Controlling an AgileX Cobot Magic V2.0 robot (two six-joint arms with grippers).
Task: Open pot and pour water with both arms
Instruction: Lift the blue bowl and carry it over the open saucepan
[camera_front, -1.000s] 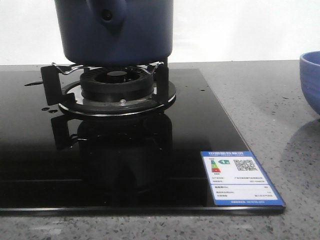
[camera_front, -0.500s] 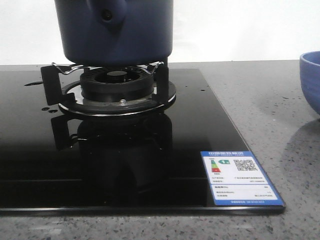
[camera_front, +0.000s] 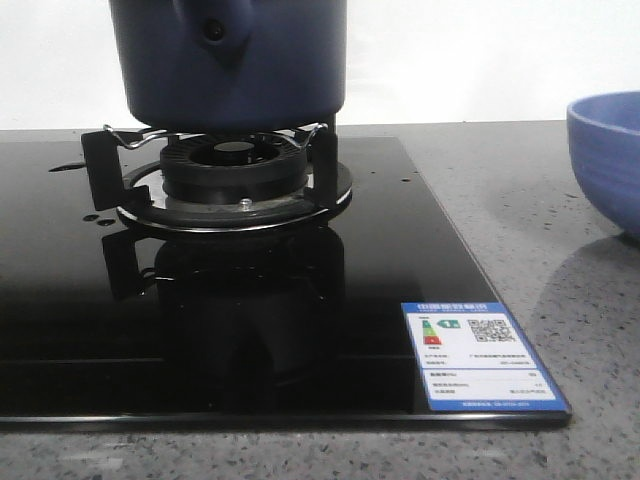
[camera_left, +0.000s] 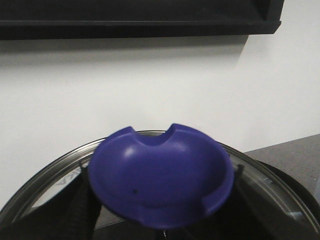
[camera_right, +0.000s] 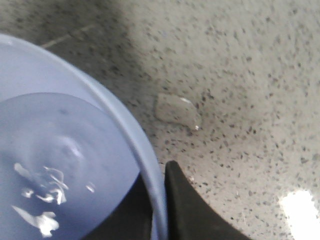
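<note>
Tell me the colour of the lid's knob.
Deep blue-purple knob on a glass lid, clearest in the left wrist view.

Setting: kitchen, or a mock-up of one. Evidence: black glass gas hob at centre of front view, set on a grey speckled stone countertop. Burner with wire pot supports at upper centre carries the pot. Energy-rating label with QR code still stuck to the hob's lower right corner. Plain white wall behind. Blue bowl at right edge.
</note>
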